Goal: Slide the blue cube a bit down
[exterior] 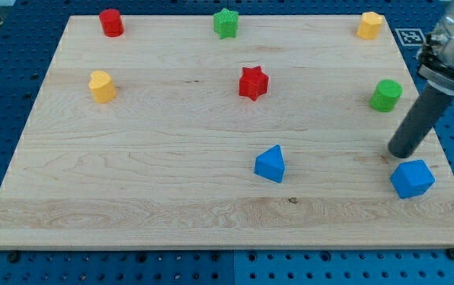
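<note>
The blue cube [412, 178] lies on the wooden board [171, 174] near the view's bottom right corner. My tip [400, 153] is the lower end of the dark rod that comes down from the view's top right. The tip stands just above the cube, slightly to its left, very close to its upper edge; I cannot tell whether they touch.
A blue triangular block [271, 164] lies left of the cube. A green cylinder [386, 95] is above the tip. A red star [253, 82], yellow block [101, 86], red cylinder [112, 22], green star [226, 23] and yellow block [370, 25] lie further up.
</note>
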`<move>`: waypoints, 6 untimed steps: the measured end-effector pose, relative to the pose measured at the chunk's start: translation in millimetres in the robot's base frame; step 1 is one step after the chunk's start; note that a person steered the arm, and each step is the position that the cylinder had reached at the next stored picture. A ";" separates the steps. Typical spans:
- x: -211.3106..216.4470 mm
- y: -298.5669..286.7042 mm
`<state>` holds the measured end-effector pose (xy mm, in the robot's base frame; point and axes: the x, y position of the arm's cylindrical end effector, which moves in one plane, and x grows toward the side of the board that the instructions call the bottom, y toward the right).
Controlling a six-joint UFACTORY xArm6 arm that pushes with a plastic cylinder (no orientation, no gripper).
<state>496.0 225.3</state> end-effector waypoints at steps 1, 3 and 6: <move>1.9 -13.9; 22.1 -17.2; 23.5 9.2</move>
